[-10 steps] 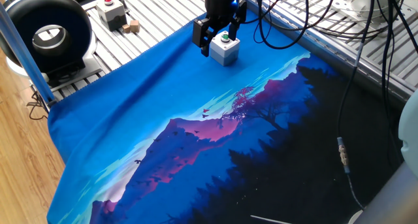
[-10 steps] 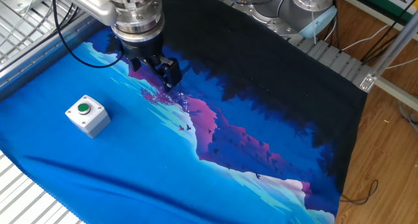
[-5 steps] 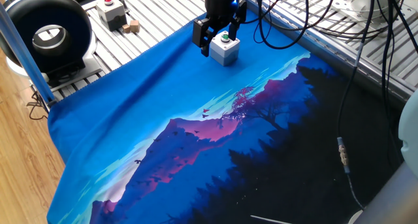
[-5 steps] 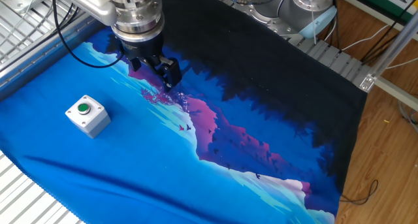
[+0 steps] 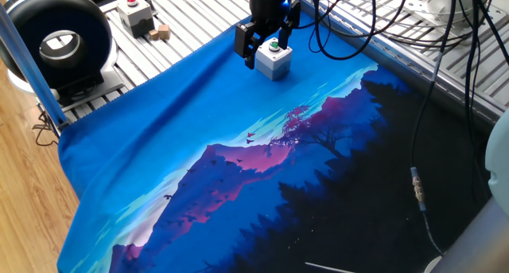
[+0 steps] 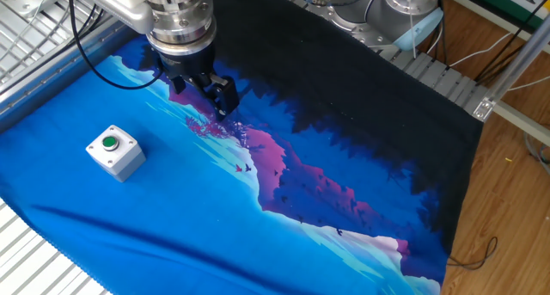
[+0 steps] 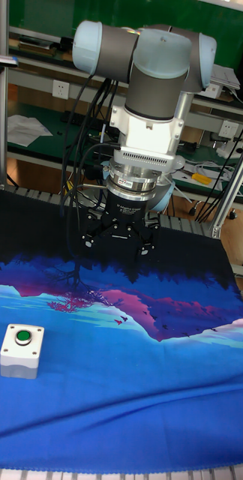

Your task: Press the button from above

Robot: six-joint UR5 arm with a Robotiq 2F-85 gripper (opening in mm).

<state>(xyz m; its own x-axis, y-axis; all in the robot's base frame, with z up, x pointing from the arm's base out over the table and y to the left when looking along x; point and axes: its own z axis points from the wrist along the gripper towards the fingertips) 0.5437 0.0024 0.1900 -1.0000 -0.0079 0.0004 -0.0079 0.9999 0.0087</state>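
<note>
The button [image 6: 110, 142] is a small green cap with a silver ring on top of a light-grey box [image 6: 117, 157], which rests on the blue part of the printed cloth. It also shows in the tall view as the button [image 7: 21, 335] and, partly behind the fingers, as the button [image 5: 273, 44]. My gripper [image 6: 202, 95] hangs above the cloth to the right of and beyond the box, not over it. Its fingers [image 7: 88, 241] are apart with nothing between them, so the gripper [image 7: 115, 250] is open; from the first fixed view the gripper [image 5: 262, 39] sits just in front of the box.
The printed cloth [image 5: 238, 169] covers the table. On the slatted metal bed beyond it stand a grey box with a red button [image 5: 135, 14], small wooden blocks [image 5: 161, 33] and a black ring-shaped device [image 5: 60, 42]. Cables [image 5: 445, 34] hang at the right; the arm's base [image 6: 404, 3] stands behind.
</note>
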